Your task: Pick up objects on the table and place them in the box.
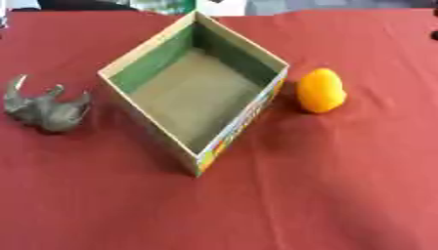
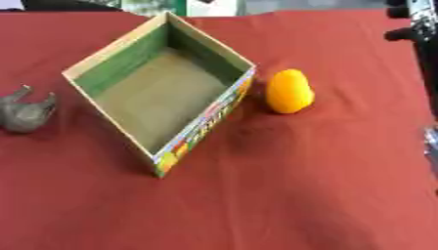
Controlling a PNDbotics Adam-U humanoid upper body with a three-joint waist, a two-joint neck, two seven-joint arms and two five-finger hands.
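an open cardboard box [image 1: 195, 93] sits turned cornerwise on the table [image 1: 342, 195], which is covered in a dark red cloth; one corner of the box points toward the near edge and the opposite one toward the far edge. its inner walls are green, its floor is plain brown, and nothing lies inside it. the outer wall facing the near right carries a colourful print in yellow, green and red. to the right of the box, near its right corner but not touching it, an orange rounded object [image 1: 321, 90] stands on the cloth, egg-like in shape and taller than it is wide. to the left of the box, well apart from it and close to the left edge of the view, a grey toy figure [image 1: 44, 108] lies on the cloth, with thin curved parts sticking upward; its exact form is hard to make out. in the right eye view, a black and silver part of the robot's right arm [image 2: 419, 24] shows along the upper right edge, over the far right of the table. of the robot's hands, only the right one's black fingers can be seen, so i cannot tell whether either one is spread or closed. both objects remain outside the box.
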